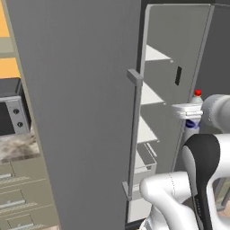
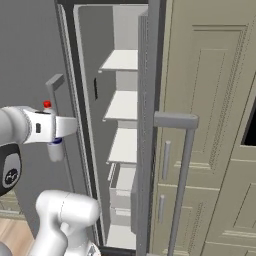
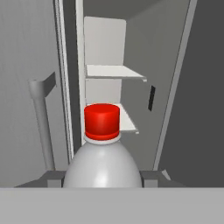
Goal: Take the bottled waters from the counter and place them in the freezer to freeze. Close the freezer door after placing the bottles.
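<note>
Gripper (image 1: 188, 111) clamps the red-capped bottle (image 1: 194, 112) upright outside the open freezer (image 2: 102, 125); swinging in, it could clip the door (image 1: 85, 112) or a shelf (image 2: 122, 61) edge.

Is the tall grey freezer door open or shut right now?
Open: the tall grey freezer door stands swung aside, exposing white shelves inside.

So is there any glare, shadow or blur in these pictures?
Hand view: a soft highlight on the bottle, sharp. Left base view: flat light, faint shading under the shelves. Right base view: door handle crisp, no cast shadow. All look rendered.
</note>
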